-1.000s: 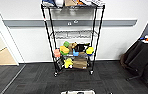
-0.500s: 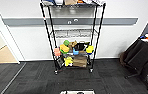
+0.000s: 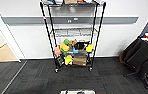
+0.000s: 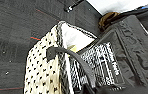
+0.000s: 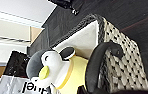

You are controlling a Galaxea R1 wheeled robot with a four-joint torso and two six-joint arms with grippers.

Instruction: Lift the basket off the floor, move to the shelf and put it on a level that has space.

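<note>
A white wall with a grey band backs the shelf point(image 3: 72, 35), which stands on the dark carpet floor point(image 3: 35, 77); its second level point(image 3: 73, 32) is a bare wire grid, with toys on the tier below. The basket point(image 5: 120, 62) is held up before the robot, its rim point(image 3: 77, 92) at the head view's bottom edge. A penguin toy point(image 5: 55, 67) lies inside. A dark finger point(image 4: 72, 60) curves over its edge in each wrist view; both grippers hold the basket.
</note>
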